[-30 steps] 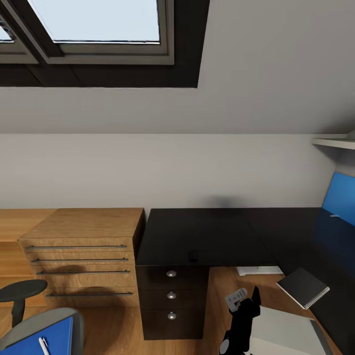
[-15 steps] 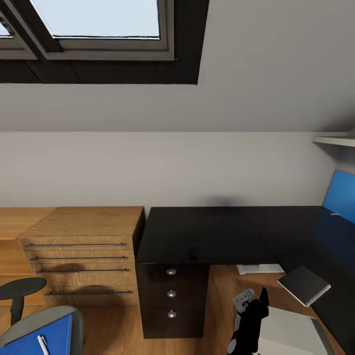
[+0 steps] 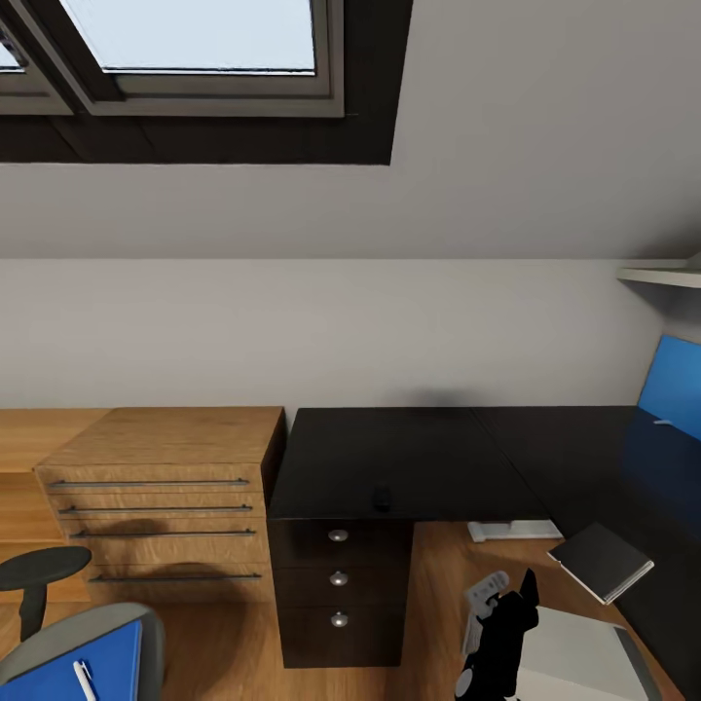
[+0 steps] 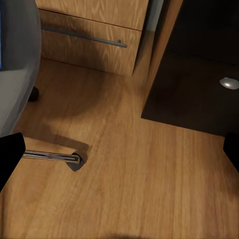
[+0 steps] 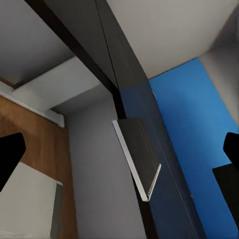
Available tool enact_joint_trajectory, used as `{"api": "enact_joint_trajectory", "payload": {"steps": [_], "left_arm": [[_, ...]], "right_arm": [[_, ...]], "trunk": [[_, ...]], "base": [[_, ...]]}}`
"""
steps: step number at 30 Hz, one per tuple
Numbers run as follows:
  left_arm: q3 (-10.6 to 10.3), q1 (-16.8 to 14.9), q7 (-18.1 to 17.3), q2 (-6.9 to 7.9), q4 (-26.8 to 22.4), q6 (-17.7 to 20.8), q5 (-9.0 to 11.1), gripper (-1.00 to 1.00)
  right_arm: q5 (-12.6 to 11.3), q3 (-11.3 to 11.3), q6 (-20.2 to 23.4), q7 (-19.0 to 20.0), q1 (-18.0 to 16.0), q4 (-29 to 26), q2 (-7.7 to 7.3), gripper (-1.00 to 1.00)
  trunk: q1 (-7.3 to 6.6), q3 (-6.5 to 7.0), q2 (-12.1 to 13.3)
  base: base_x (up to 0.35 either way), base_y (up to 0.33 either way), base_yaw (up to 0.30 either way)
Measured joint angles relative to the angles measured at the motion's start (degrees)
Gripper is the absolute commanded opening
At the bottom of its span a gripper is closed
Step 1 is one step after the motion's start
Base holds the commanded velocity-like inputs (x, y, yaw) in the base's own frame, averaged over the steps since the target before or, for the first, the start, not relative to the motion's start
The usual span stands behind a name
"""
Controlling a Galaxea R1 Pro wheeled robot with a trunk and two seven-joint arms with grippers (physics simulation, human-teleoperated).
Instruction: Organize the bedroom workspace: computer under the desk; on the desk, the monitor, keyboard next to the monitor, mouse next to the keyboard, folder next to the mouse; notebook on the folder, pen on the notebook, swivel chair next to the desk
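- Bedroom desk (image 3: 409, 458) nearly bare; notebook (image 3: 600, 563) overhangs its right wing's edge
- Right gripper (image 5: 119, 164) spread, empty; left gripper (image 4: 119, 149) too
- Thin, light, stiff I'd guess: pinch the overhanging edge

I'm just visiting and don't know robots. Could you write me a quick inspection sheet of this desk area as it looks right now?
Surface: black desk, mostly bare.
Job's things: mouse near the desk's front edge; notebook overhanging the desk's edge; folder with pen on the swivel chair; computer on the floor by the desk.
Clutter: nothing seen.
Grippers: left gripper open over the floor; right gripper open, facing the notebook.
Cables: nothing seen.
Surroundings: wooden drawer cabinet, roof window, blue panel.
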Motion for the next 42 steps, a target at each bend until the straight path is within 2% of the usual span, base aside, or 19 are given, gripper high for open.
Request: {"api": "enact_joint_trajectory", "payload": {"steps": [8,42], "left_arm": [[-0.08,0.0,-0.21,0.07,-0.02,0.02,-0.06,1.0],[-0.09,0.02,0.0,0.17,-0.02,0.01,0.06,1.0]], "right_arm": [[-0.07,-0.92,0.05,0.38,0.0,0.62,-1.15,1.0],[-0.06,-0.69,-0.44,0.98,0.0,5.03,-1.36,1.0]], "trunk": [[-0.02,0.0,-0.01],[0.0,0.0,0.0]], "base": [[0.081,0.0,0.0],[0.037,-0.007,0.0]]}}
